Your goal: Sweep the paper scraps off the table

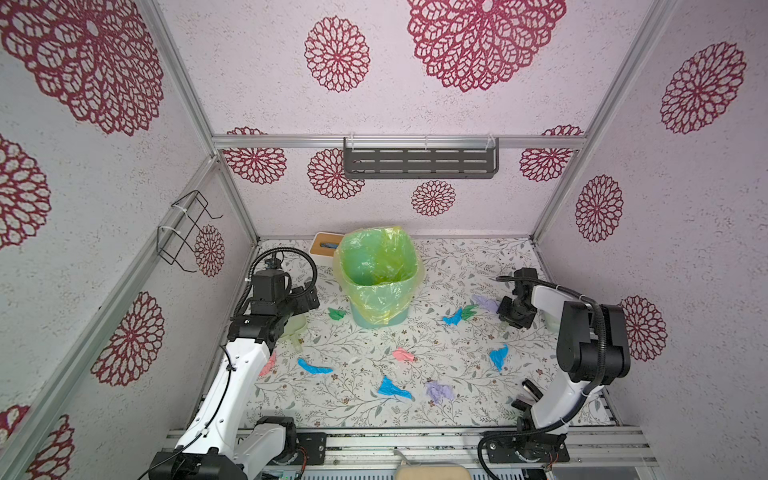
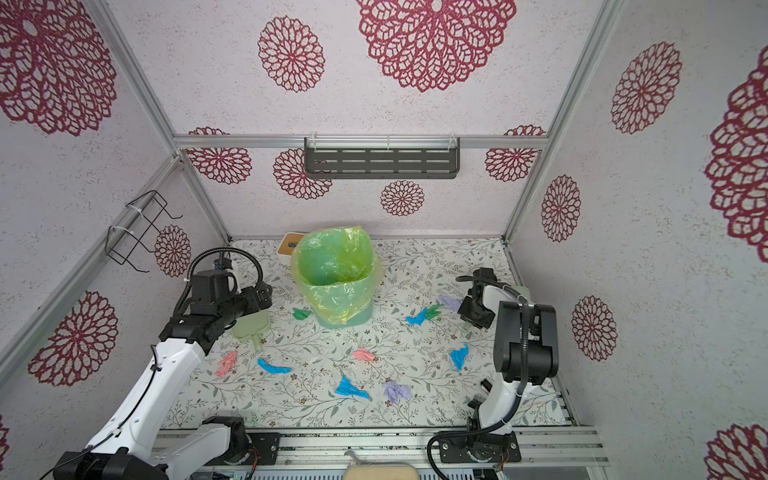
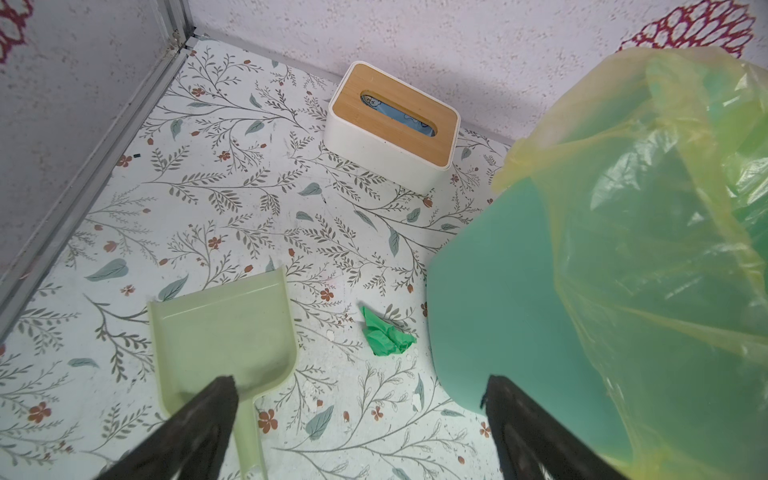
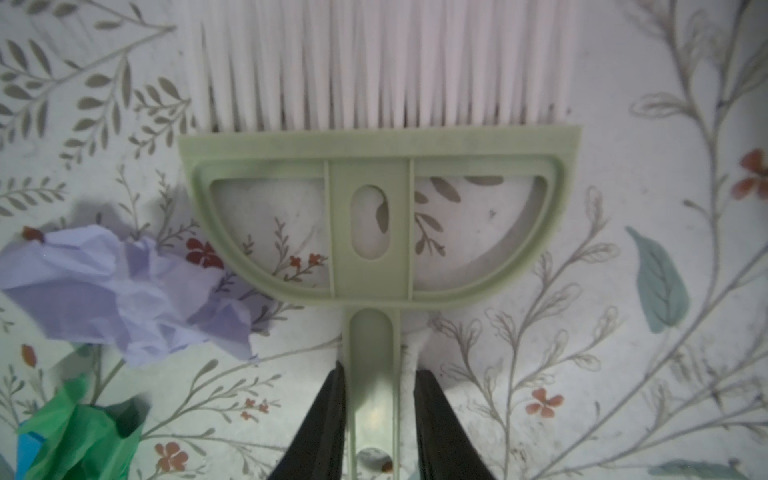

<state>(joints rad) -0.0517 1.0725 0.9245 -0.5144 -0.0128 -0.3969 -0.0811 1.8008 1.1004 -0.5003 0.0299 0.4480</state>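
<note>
Right claw [image 4: 378,370] astride brush [image 4: 370,145] (scraps [image 4: 124,291] nearby)

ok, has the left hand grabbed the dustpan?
No: the left wrist view shows the left hand wide open above the dustpan, which lies flat on the table, ungripped.

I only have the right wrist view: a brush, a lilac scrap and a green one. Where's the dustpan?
Observer: The dustpan lies flat on the table, on its left side beside the left gripper.
Operator: Is that gripper holding it?
Observer: No. Its fingers stand wide open and hold nothing.
</note>
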